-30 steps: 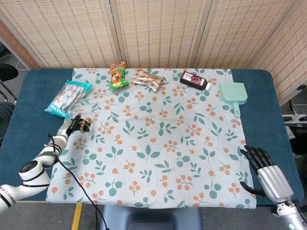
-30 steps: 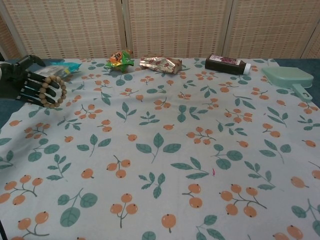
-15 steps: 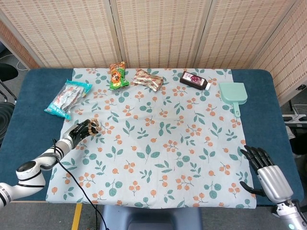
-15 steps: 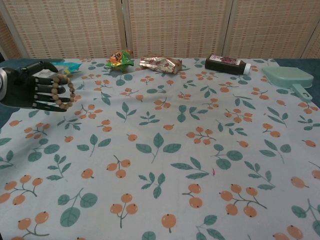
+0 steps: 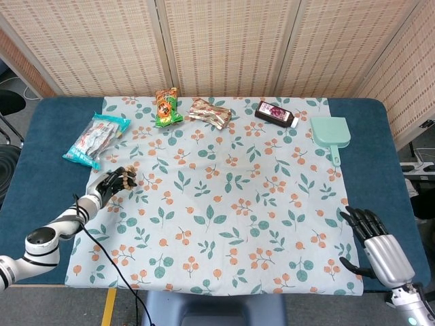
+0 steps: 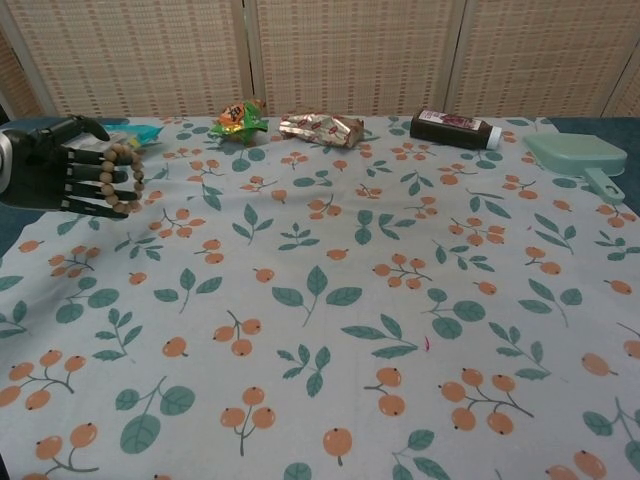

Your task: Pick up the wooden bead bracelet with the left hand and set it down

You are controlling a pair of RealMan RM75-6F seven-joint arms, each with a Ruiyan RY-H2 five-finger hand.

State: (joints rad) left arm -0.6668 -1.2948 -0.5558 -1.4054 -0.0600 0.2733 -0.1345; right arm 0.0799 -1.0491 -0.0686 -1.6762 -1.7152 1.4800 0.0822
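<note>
My left hand (image 5: 111, 183) (image 6: 62, 168) hovers over the left part of the flowered cloth, its black fingers holding the wooden bead bracelet (image 6: 122, 180) (image 5: 126, 178), which hangs as a ring of tan beads around the fingertips. The bracelet looks lifted off the cloth. My right hand (image 5: 376, 242) hovers at the front right over the blue table, fingers spread, holding nothing; the chest view does not show it.
A white-and-teal snack bag (image 5: 96, 138) lies behind the left hand. At the back are a green snack pack (image 5: 165, 107), a foil packet (image 5: 210, 113), a dark bottle (image 5: 275, 113) and a mint dustpan (image 5: 331, 134). The cloth (image 5: 224, 204) covers the blue table (image 5: 41, 149).
The left hand with the bracelet moved a little right and up over the cloth, then drew back slightly to the left. The right hand stayed still.
</note>
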